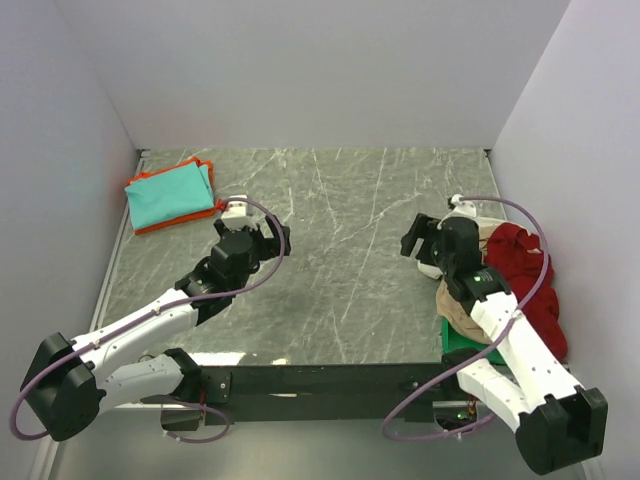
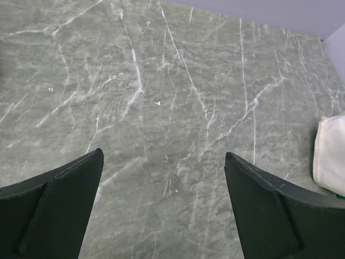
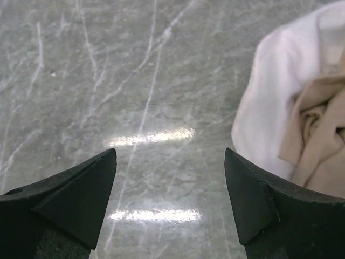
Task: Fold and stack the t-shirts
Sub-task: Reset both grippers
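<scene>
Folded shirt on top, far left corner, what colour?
Teal shirt, best seen in the top external view.

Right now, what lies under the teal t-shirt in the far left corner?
An orange t-shirt: only its edges show around the teal t-shirt. Its middle, and anything below it, is covered.
</scene>
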`<state>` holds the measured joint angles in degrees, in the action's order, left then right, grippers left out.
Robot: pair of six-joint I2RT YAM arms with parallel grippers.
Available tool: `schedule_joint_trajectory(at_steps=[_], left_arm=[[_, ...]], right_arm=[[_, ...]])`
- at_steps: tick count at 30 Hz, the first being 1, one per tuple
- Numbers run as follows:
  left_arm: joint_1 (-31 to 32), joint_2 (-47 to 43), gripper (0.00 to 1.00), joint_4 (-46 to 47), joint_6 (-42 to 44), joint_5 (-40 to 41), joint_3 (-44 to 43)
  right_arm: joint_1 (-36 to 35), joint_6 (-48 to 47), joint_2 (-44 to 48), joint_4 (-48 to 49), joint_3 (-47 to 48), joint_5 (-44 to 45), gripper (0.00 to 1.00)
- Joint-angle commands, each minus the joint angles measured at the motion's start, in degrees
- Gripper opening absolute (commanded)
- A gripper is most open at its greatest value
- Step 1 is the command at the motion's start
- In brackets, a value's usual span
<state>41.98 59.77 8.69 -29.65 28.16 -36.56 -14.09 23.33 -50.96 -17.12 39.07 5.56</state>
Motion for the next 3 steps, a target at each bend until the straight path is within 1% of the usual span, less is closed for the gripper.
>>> schedule_joint_trajectory(at_steps=[1,3], left_arm=[[0.21,-0.53,0.99,-0.76,0.82,-1.62,-2.37],[0.21,-0.53,1.0,-2.18,1.43,-2.14,-3.95]], right_arm=[[0.11,0.66,1.74,-1.15,-0.84,3.75,0.87],[0.11,0.84,1.57,-3.52,-0.49,5.76,0.87]])
